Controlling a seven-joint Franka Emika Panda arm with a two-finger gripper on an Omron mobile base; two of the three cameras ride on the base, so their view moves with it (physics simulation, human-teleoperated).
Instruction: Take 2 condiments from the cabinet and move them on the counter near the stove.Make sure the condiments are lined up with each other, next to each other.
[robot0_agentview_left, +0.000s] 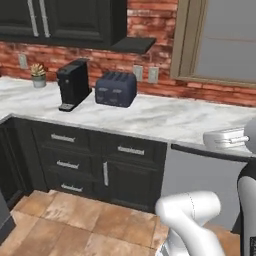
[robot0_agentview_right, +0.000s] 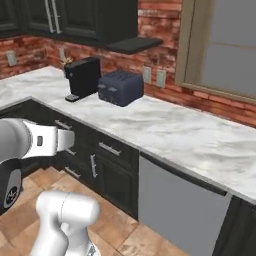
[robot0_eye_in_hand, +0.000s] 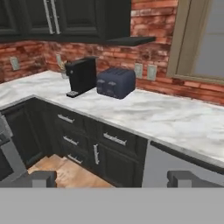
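I can't pick out the condiments anywhere; the near-black cabinet (robot0_agentview_left: 60, 20) hangs above the counter with its panelled doors shut and silver bar handles (robot0_agentview_left: 39, 17) side by side. Below it the white marble counter (robot0_agentview_left: 165, 120) runs along the red brick wall (robot0_agentview_left: 150, 17) on dark drawer cabinets (robot0_agentview_left: 95, 160). On that counter I see a black coffee machine (robot0_agentview_left: 73, 84) standing upright, with a dark blue-grey toaster (robot0_agentview_left: 116, 89) just beside it, apart but near. A small potted plant (robot0_agentview_left: 38, 75) sits further along by the wall. A window frame (robot0_agentview_left: 220, 40) rises behind the bare stretch of marble, and a grey dishwasher front (robot0_agentview_right: 180, 207) sits under it. My gripper (robot0_eye_in_hand: 111, 178) hangs off the counter's front edge over the terracotta floor tiles (robot0_agentview_left: 75, 225), facing the drawers, its two dark fingertips (robot0_eye_in_hand: 41, 178) spread wide with nothing between them
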